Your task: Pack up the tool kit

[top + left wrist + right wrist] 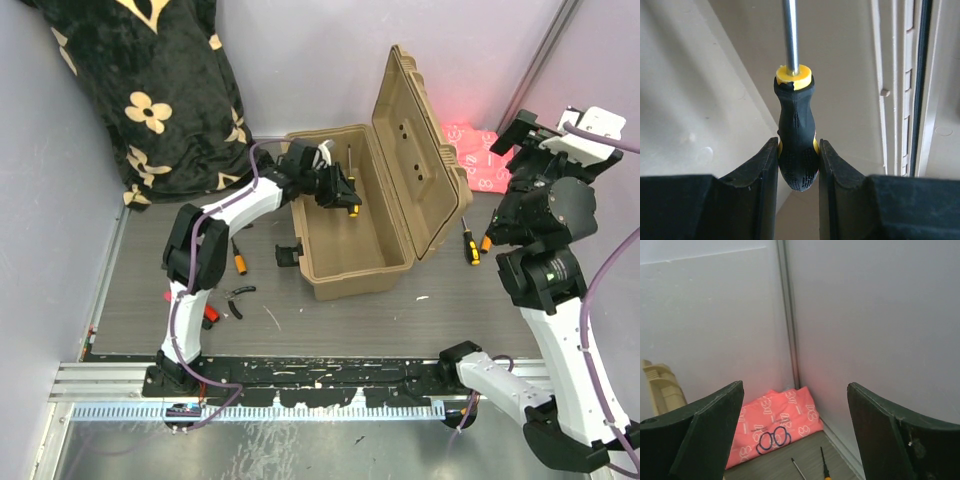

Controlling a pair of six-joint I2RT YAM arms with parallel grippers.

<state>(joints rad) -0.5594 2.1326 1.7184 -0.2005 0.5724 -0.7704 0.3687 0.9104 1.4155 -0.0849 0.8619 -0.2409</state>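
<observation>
My left gripper (798, 165) is clamped on a screwdriver (796, 125) by its rubbery black handle, over the open toolbox (365, 280); it's light and stiff, but held near the butt it may pivot. My right gripper (795, 435) hangs spread and empty, raised near two more screwdrivers (468, 248) beside the upright lid (410, 140), which I judge blocks a straight reach.

No words or numbers can be read anywhere. The pink cloth (774, 415) in the far right corner has white marks and a dark drawing like round glasses. The marks are too blurry to read as letters or numbers.
</observation>
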